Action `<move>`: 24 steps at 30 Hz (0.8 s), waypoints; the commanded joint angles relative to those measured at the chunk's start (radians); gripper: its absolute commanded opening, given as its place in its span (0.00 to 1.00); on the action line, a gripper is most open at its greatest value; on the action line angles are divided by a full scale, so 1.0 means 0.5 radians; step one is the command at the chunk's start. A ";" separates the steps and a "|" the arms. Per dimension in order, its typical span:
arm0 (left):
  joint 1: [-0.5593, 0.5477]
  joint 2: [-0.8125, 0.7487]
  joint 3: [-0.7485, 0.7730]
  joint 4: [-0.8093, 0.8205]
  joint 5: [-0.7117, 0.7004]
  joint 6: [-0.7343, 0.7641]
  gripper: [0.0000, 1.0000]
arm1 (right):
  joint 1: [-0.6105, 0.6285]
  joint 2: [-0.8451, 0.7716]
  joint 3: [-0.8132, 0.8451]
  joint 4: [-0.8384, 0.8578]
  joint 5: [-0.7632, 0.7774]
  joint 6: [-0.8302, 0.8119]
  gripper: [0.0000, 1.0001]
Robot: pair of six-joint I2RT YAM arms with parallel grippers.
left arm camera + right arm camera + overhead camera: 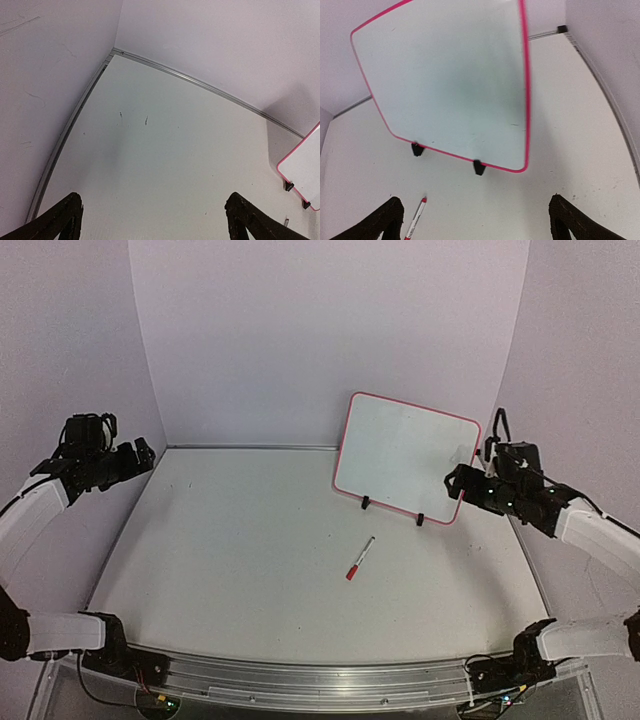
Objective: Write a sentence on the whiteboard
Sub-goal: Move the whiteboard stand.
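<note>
Nearest to us, the marker (360, 559) lies flat on the desk (240, 560), well apart from both arms, so we judge the task is at its very start: nothing has been picked up.

Farther out, the left tool (140, 455) hangs at the left edge of the desk with its jaws spread wide and nothing between them. The right tool (455, 480) is just as wide open and empty, hovering just beside the right lower corner of the whiteboard (408, 457). From its wrist view the marker shows low between the fingers.

Farthest back, the whiteboard stands on its two black clip feet at the right rear of the desk, tilted back, and we see no writing on its face.

The next move, as we read it, is a reach of the right arm to the whiteboard. It calls for jaws lined up with the whiteboard and a firm, steady grip.
</note>
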 commanded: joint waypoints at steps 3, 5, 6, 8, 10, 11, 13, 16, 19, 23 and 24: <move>0.004 0.006 0.076 0.012 0.231 0.112 1.00 | 0.448 0.422 0.275 -0.067 0.402 0.182 0.90; 0.004 -0.014 0.038 0.055 0.307 0.089 1.00 | 0.644 0.616 0.412 -0.124 0.564 0.265 0.88; 0.004 -0.015 0.034 0.059 0.327 0.086 1.00 | 0.652 0.644 0.431 -0.141 0.580 0.304 0.87; 0.004 -0.012 0.015 0.086 0.380 0.066 0.99 | 0.668 0.850 0.514 -0.180 0.590 0.462 0.81; 0.004 -0.005 0.002 0.103 0.421 0.062 1.00 | 0.671 1.039 0.605 -0.287 0.659 0.625 0.79; 0.004 -0.003 0.002 0.108 0.430 0.062 1.00 | 0.669 1.103 0.646 -0.315 0.687 0.651 0.78; 0.004 -0.014 -0.005 0.116 0.453 0.061 1.00 | 0.668 1.248 0.715 -0.332 0.754 0.668 0.78; 0.004 -0.011 -0.022 0.133 0.481 0.048 0.99 | 0.620 1.434 0.825 -0.361 0.732 0.657 0.76; 0.004 0.001 -0.035 0.150 0.535 0.044 1.00 | 0.583 1.596 0.876 -0.362 0.694 0.630 0.71; 0.003 0.012 -0.060 0.166 0.590 0.035 1.00 | 0.552 1.790 0.973 -0.329 0.704 0.520 0.64; 0.004 0.013 -0.065 0.171 0.595 0.034 1.00 | 0.545 1.817 0.986 -0.324 0.706 0.502 0.62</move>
